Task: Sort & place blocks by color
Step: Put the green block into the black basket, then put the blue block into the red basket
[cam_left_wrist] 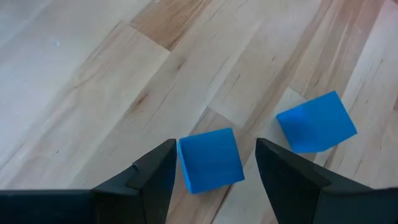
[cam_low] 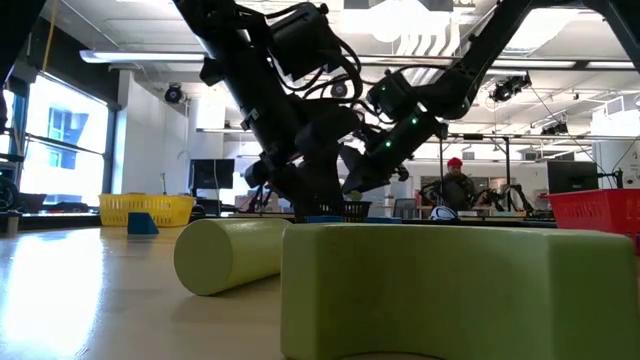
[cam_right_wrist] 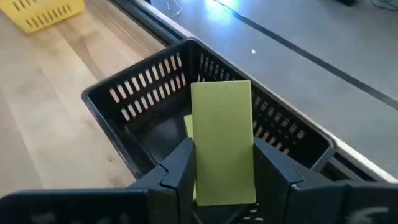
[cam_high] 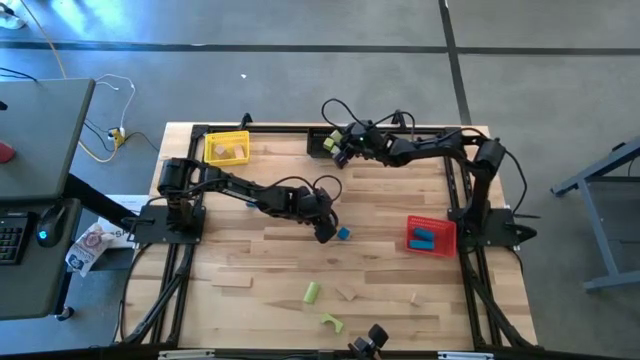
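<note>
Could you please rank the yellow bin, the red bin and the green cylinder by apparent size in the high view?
1. Red bin and yellow bin: look about alike, so unranked.
2. Green cylinder: clearly smallest.

Overhead, table-level, two wrists — close.

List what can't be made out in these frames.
- Black bin floor, right wrist view: hidden by the green block in the right gripper.
- Red bin contents, low view: cut off by the edge.
</note>
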